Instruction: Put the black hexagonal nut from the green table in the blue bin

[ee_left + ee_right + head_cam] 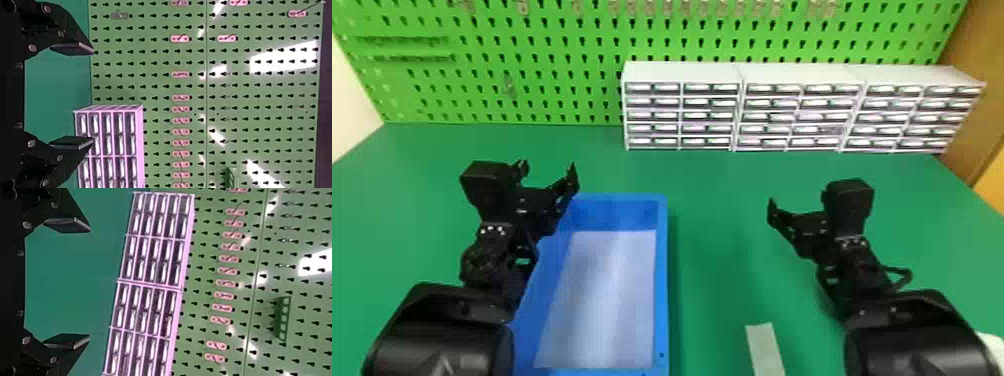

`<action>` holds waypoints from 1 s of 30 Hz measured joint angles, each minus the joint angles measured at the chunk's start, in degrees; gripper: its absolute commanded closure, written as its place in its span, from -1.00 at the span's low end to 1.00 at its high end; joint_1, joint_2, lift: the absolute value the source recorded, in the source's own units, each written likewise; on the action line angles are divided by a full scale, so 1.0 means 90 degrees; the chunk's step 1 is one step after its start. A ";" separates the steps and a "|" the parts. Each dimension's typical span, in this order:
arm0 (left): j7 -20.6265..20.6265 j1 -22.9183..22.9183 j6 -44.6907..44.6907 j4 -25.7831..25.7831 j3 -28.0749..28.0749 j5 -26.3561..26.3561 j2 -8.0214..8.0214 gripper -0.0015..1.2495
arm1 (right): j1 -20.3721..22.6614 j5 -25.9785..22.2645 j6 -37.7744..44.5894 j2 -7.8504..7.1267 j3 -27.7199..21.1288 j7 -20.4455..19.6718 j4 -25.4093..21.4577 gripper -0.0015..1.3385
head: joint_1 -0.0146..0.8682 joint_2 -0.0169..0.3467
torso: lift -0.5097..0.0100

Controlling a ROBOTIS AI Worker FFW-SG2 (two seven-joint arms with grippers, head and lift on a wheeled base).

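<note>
Over the left edge of the blue bin [662, 280], near its far corner, my left gripper [548, 167] stands open. In the left wrist view the left gripper [92, 96] has its two black fingers wide apart, with nothing between them. My right gripper [797, 200] is above the green table [717, 210], to the right of the bin. Seen from its own wrist, the right gripper [89, 282] is also open, and nothing is held in it. A pale sheet [612, 295] covers the floor of the bin.
White drawer cabinets [682, 72] stand in a row at the back right of the table, before a green pegboard [557, 45]. A pale strip [764, 345] lies on the table near the front, between bin and right arm.
</note>
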 measured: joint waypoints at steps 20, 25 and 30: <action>-0.0001 0.0016 0.0000 0.0000 0.0012 -0.0013 0.0000 -0.29 | -0.0398 0.0668 0.2750 -0.0337 -0.0938 0.1091 -0.1102 -0.69 | 0.59 -0.62 | 0.59; -0.0009 0.0017 -0.0001 0.0000 0.0016 -0.0013 0.0000 -0.29 | -0.0572 0.0933 0.3603 -0.0520 -0.0999 0.1532 -0.1284 -0.70 | 0.59 -0.62 | 0.59; -0.0010 0.0018 -0.0001 -0.0002 0.0017 -0.0018 0.0000 -0.29 | -0.0797 0.1240 0.4481 -0.0713 -0.0962 0.2115 -0.1342 -0.70 | 0.59 -0.62 | 0.59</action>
